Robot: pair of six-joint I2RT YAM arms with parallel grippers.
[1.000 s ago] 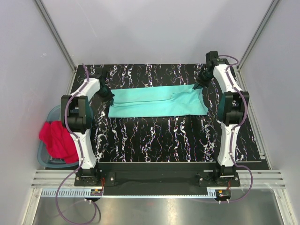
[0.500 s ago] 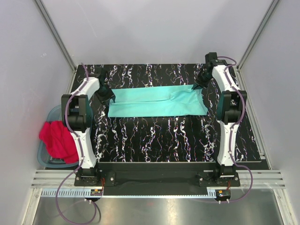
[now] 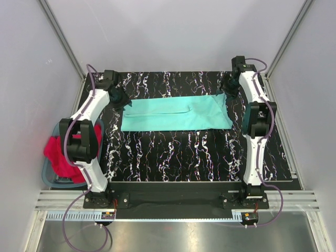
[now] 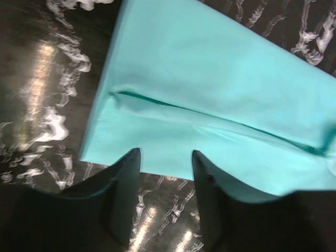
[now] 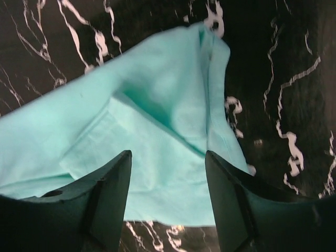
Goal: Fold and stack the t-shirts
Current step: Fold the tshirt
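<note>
The mint-teal t-shirt [image 3: 176,113] lies flat as a long folded band across the far half of the black marbled table [image 3: 173,157]. At its left end hovers my left gripper [image 3: 125,101], open with nothing between its fingers; the left wrist view shows the shirt [image 4: 210,79] just beyond the gripper [image 4: 164,160]. My right gripper [image 3: 226,90] hangs open over the shirt's right end, and in the right wrist view the rumpled cloth [image 5: 157,105] lies under that gripper [image 5: 168,157], apart from it. The red t-shirt [image 3: 58,155] is bunched in the tub at the left.
A translucent blue-grey tub [image 3: 48,178] stands off the table's left edge, partly hidden by the left arm. Grey walls close in the back and both sides. The arm bases stand on the near rail.
Both grippers have opened and let go of the teal shirt's ends. The left arm has drawn back toward the far left corner. The shirt now rests flat.
</note>
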